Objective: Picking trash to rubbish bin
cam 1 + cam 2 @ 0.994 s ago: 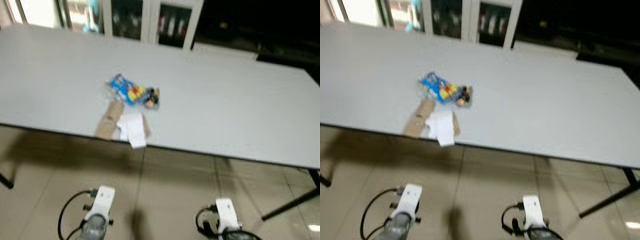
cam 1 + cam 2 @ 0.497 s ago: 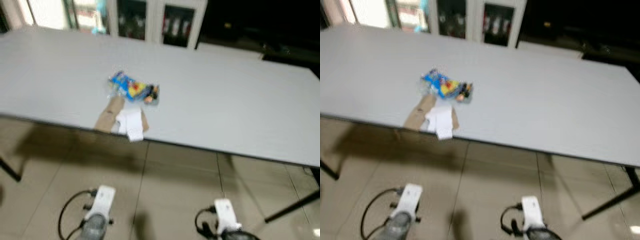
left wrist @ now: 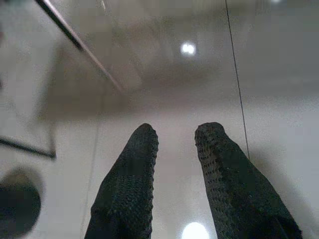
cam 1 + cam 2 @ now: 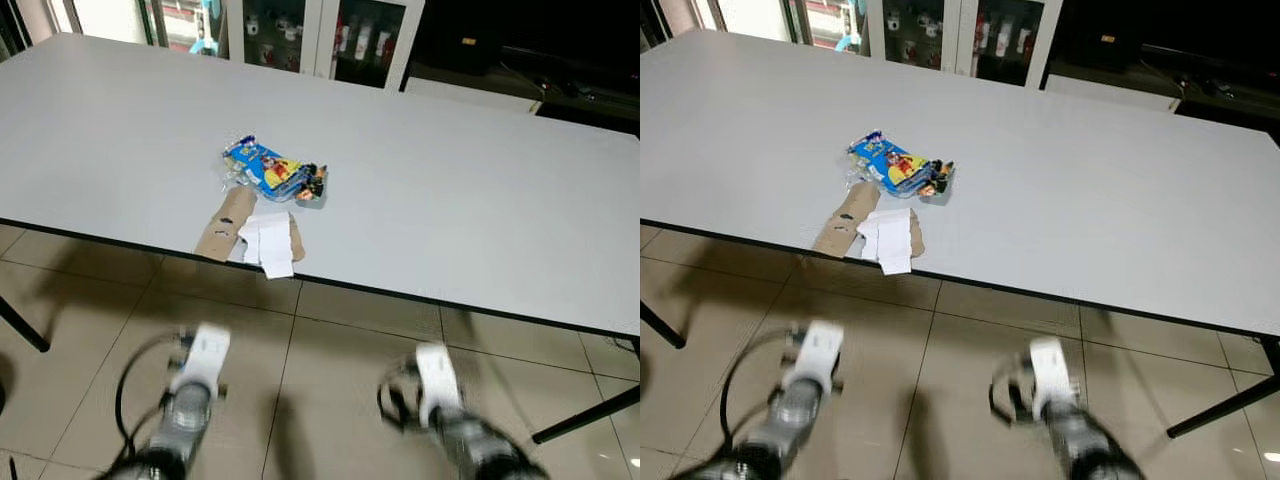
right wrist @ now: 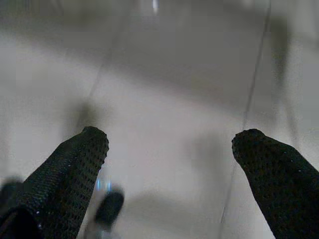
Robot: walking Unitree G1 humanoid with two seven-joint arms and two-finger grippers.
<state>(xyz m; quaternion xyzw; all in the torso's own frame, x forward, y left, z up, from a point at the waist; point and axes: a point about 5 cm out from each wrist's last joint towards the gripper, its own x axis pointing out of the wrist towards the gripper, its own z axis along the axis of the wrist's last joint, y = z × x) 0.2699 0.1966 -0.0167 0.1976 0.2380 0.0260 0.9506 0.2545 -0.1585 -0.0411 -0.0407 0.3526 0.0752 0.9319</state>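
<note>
The trash sits in a small heap near the front edge of the long grey desk (image 4: 480,200), a little left of the middle. A crumpled blue snack wrapper (image 4: 270,172) with bright yellow and red print lies farthest back. Just in front of it is a flattened strip of brown cardboard (image 4: 226,224), and a folded white paper (image 4: 268,240) lies partly on the cardboard, its lower corner reaching over the desk's edge.

Both arms are low, over the tiled floor (image 4: 330,340) in front of the desk, well apart from the trash and blurred in the head views. The left end effector (image 3: 175,145) points at the floor with its two black fingers a narrow gap apart, holding nothing and touching nothing. The right end effector (image 5: 169,144) also faces the tiles, its fingers spread wide and empty.

Behind the desk stand glass-fronted cabinets (image 4: 320,35) with white frames. A dark desk leg (image 4: 585,415) slants down at the right.
</note>
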